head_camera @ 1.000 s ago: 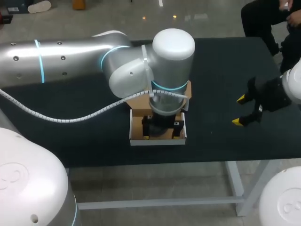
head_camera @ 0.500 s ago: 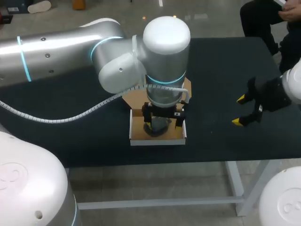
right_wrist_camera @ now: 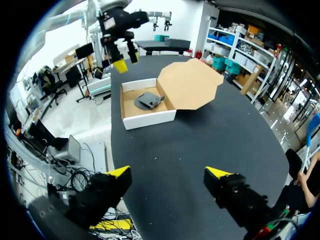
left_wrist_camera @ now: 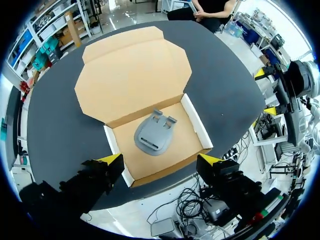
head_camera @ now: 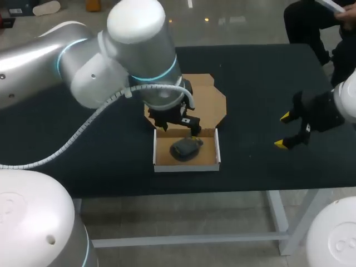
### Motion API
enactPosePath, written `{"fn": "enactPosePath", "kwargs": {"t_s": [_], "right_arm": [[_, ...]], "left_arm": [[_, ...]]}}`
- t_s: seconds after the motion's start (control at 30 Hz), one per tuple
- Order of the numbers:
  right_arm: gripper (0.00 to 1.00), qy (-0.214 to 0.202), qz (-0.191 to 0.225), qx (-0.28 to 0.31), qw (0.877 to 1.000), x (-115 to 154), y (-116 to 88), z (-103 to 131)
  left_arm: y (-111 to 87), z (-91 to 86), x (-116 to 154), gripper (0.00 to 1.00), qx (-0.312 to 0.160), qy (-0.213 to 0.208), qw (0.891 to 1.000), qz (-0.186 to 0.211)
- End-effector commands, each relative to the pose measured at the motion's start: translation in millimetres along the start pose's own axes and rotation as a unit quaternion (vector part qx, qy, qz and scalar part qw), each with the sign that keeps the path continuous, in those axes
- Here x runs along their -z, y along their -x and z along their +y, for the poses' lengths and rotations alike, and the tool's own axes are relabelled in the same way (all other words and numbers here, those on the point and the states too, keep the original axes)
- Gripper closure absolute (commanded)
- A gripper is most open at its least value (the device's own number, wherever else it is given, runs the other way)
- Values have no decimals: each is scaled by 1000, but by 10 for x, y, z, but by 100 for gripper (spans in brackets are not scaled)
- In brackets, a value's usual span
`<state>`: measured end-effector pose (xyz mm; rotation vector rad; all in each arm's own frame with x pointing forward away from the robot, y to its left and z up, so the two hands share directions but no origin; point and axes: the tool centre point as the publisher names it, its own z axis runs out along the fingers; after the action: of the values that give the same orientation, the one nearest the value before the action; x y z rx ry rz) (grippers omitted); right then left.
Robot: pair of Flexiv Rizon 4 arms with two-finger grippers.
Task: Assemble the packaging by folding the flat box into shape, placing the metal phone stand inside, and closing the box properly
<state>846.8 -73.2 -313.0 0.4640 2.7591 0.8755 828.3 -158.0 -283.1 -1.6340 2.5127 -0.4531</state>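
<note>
The cardboard box [head_camera: 186, 167] stands folded into a tray near the table's front, its lid [head_camera: 208, 100] lying flat and open behind it. The grey metal phone stand [head_camera: 185, 148] lies inside the tray. My left gripper [head_camera: 175, 123] hangs open above the tray's back edge, holding nothing. From the left wrist view, the stand [left_wrist_camera: 152, 137] lies in the tray [left_wrist_camera: 195, 120] ahead of the open left gripper [left_wrist_camera: 160, 160]. My right gripper [head_camera: 289, 130] is open and empty far to the right. It [right_wrist_camera: 168, 173] faces the box [right_wrist_camera: 150, 120] and stand [right_wrist_camera: 149, 100] from a distance.
The black table [head_camera: 261, 78] is bare around the box. My left arm's big elbow [head_camera: 136, 33] rises over the table's back left. The table's front edge runs just below the tray.
My left gripper has lifted out of the tray and drawn back toward the lid, uncovering the stand, which stays lying in the box. The right arm has not moved.
</note>
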Motion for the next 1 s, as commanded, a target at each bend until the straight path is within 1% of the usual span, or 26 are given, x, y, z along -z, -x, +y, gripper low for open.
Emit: {"fn": "enactPosePath", "kwargs": {"t_s": [0.03, 0.13, 0.3, 0.37, 0.4, 0.7, 0.83, 1.0], "right_arm": [[0, 2, 1, 0, 1000, 13, -1, -9], [0, 2, 1, 0, 1000, 13, -1, -9], [0, 2, 1, 0, 1000, 13, -1, -9], [0, 2, 1, 0, 1000, 13, -1, -9], [0, 2, 1, 0, 1000, 13, -1, -9], [0, 2, 1, 0, 1000, 13, -1, -9], [0, 2, 1, 0, 1000, 13, -1, -9], [0, 2, 1, 0, 1000, 13, -1, -9]], "left_arm": [[190, 37, 119, 0, -12, -8, 999, 50], [271, -3, 162, 0, -24, -9, 998, 64], [362, -72, 186, 0, -43, -13, 996, 71], [396, -99, 198, 0, -53, -11, 995, 84], [413, -112, 206, 0, -58, -15, 995, 83], [597, -213, 336, 0, -106, -31, 987, 119], [665, -252, 385, 0, -121, -38, 984, 123], [771, -286, 437, 0, -147, -45, 978, 142]]}}
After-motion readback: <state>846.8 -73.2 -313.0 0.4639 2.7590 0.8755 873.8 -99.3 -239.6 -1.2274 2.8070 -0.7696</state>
